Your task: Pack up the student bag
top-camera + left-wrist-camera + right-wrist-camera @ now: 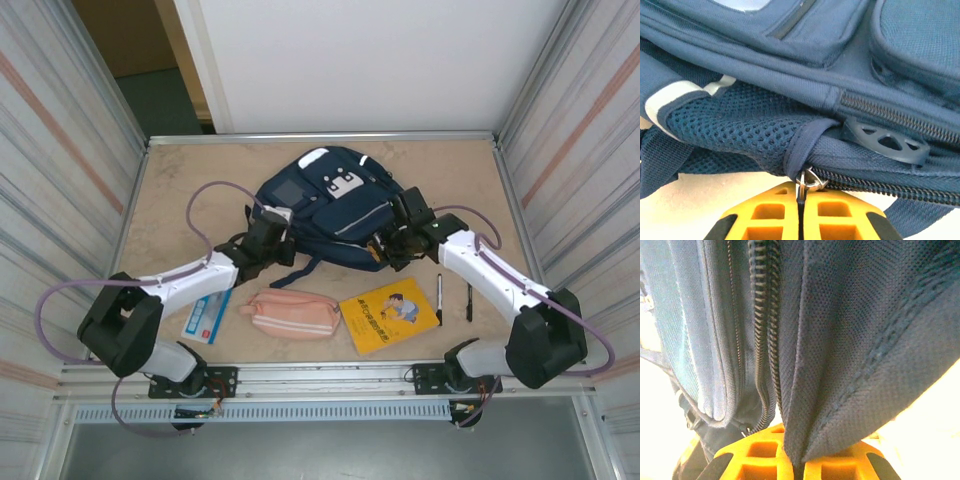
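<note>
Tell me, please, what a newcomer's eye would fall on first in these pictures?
The navy backpack in the middle of the overhead view draws the eye, gripped from both sides. The left gripper is shut on its zipper pull, and the right gripper is shut on a fold of its fabric. Nearer the arm bases, outside the bag, lie a pink pouch, a yellow book and two pens.

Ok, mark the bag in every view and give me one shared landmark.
Top external: bag mid-table, beyond the pouch.
Left wrist: bag across the top, zip at lower right.
Right wrist: bag down the centre, zip left of centre.
Shared landmark: zip teeth, both wrist views.
</note>
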Controlling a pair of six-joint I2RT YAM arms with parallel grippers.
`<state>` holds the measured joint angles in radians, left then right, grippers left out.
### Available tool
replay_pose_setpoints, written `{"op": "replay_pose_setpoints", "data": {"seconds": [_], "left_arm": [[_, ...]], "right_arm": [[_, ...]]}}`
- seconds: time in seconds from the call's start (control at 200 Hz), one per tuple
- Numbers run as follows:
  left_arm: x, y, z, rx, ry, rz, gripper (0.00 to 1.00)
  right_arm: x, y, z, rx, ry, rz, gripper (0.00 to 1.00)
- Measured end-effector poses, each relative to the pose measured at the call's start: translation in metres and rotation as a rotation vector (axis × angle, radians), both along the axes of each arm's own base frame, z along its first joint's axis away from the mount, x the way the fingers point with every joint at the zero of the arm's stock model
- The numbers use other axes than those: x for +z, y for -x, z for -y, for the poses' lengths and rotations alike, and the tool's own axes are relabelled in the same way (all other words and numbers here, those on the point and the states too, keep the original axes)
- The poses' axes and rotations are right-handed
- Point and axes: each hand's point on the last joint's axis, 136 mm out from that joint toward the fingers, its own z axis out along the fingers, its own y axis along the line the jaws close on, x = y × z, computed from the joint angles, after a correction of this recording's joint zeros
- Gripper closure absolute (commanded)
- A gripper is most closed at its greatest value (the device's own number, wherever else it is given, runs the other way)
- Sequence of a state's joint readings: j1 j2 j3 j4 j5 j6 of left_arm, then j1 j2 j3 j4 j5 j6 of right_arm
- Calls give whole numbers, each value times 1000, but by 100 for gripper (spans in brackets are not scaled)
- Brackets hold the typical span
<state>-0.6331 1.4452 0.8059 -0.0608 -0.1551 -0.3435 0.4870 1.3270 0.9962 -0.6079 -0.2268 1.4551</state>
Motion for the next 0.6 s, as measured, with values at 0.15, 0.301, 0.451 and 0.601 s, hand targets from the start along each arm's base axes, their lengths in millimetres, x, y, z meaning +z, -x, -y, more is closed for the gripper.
{"op": "replay_pose_setpoints", "data": {"seconds": [0.15,0.301,0.451,0.601], "left_arm": [[9,-10,-8,11,8,-2,54],[20,-5,-25,32,2,-6,13],[55,28,12,-219,31,117,11],[59,85,88,-630,-80,274,10]], "right_arm": [[-3,4,-9,26,19,33,73],[-6,10,9,56,144,62,42],[14,15,41,92,293,165,6],[54,13,75,106,365,348,1]]}}
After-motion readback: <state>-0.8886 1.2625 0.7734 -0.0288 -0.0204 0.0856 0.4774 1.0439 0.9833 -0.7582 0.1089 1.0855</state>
